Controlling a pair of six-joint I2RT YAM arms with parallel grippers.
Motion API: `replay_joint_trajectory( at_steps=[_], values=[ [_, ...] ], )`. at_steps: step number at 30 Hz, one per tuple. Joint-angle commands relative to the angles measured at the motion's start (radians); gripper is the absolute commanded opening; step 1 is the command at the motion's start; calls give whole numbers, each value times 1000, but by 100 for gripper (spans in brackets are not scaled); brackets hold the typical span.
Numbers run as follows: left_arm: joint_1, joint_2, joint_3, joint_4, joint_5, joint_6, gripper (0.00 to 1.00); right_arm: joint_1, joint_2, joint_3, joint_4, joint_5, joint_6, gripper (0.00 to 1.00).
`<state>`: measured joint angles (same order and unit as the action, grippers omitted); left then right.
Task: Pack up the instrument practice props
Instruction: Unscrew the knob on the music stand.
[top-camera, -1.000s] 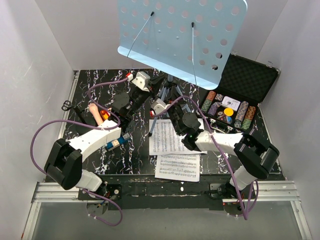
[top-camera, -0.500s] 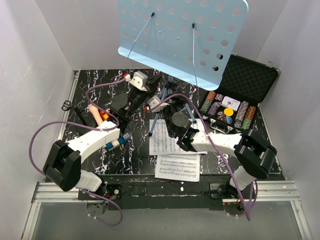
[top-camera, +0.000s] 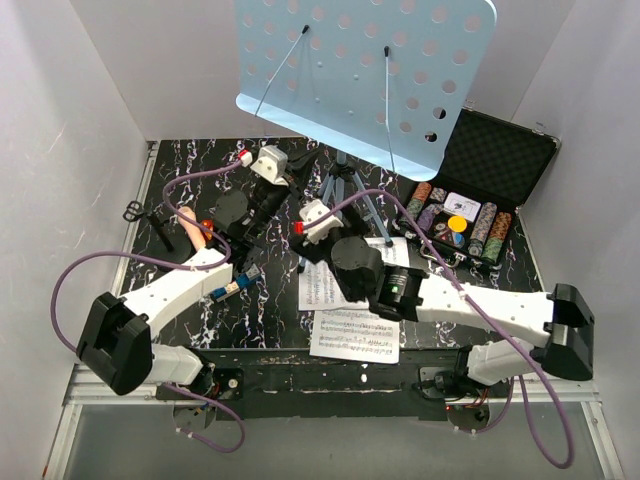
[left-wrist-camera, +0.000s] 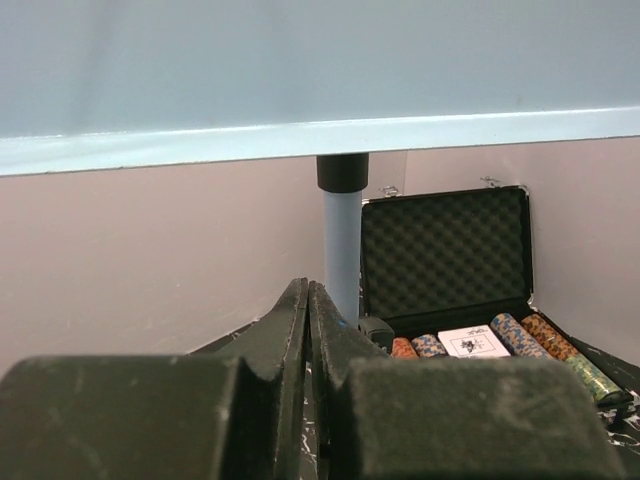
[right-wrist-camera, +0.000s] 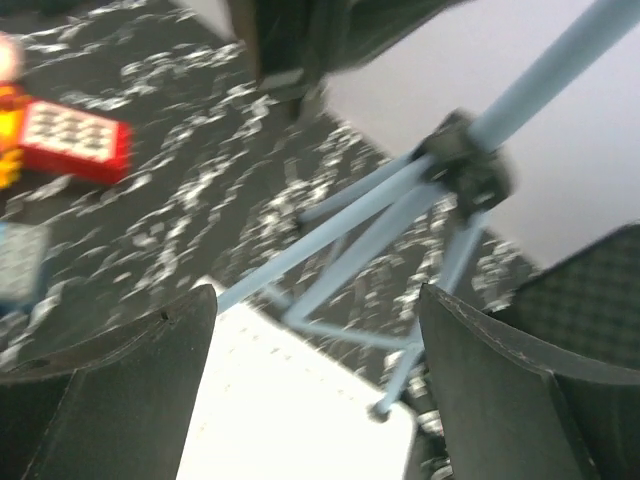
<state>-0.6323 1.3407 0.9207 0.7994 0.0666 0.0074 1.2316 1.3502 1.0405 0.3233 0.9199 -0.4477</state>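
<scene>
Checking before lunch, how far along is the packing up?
Nothing looks packed yet. The stand is upright, the sheets lie loose, and the mic is out too. Right gripper is open at the stand's legs; left gripper is shut, empty, facing its post. Everything remains.

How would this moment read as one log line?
left jaws: shut, empty | right jaws: open above sheet music | music stand: upright, legs spread

Print on the sheet-music pages (top-camera: 355, 335) and the card (left-wrist-camera: 473, 342) in the case (left-wrist-camera: 445, 250) is too small to read.
</scene>
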Motion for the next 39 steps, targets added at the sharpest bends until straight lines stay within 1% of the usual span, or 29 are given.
replay_joint_trajectory(
  at_steps=[1, 3, 5, 7, 10, 12, 15, 16, 17, 20, 23, 26, 27, 29, 32, 36, 39],
  values=[
    [-3, -72, -34, -29, -31, 8, 0, 34, -77, 32, -560, -155, 657, 89],
    [-3, -90, -42, -38, -36, 6, 0, 34, -124, -26, -589, -289, 833, 90],
    [-3, -110, -49, -49, -40, 2, 0, 29, -172, -97, -567, -390, 990, 90],
    [-3, -132, -55, -63, -47, 2, 0, 11, -235, -180, -488, -490, 1110, 90],
    [-4, -161, -66, -80, -53, 0, 0, -35, -334, -288, -348, -567, 1291, 90],
    [-4, -178, -71, -92, -51, 0, 0, -95, -411, -362, -242, -587, 1415, 90],
    [-3, -195, -77, -108, -53, 0, 0, -242, -505, -457, -92, -654, 1552, 90],
    [-4, -196, -75, -111, -53, -30, 0, -303, -516, -461, -75, -688, 1592, 90],
    [-3, -198, -74, -114, -53, -30, 0, -358, -520, -456, -57, -723, 1618, 90],
    [-3, -192, -68, -112, -51, -41, 0, -525, -476, -393, -40, -852, 1667, 89],
    [-3, -184, -66, -115, -51, -46, 0, -650, -399, -350, -1, -946, 1744, 88],
    [-4, -178, -69, -112, -50, -46, 0, -716, -321, -373, 147, -998, 1877, 87],
    [-4, -176, -71, -109, -50, -44, 0, -724, -292, -373, 192, -1018, 1923, 86],
    [-4, -170, -77, -100, -53, -43, 0, -730, -223, -344, 261, -1047, 1961, 85],
    [-3, -163, -79, -92, -50, -40, 0, -730, -155, -300, 299, -1063, 1998, 84],
    [-3, -158, -77, -88, -39, -40, 0, -728, -108, -303, 407, -1043, 2041, 84],
    [-3, -152, -75, -85, -31, -41, 0, -727, -85, -300, 453, -1032, 2061, 84]
  ],
)
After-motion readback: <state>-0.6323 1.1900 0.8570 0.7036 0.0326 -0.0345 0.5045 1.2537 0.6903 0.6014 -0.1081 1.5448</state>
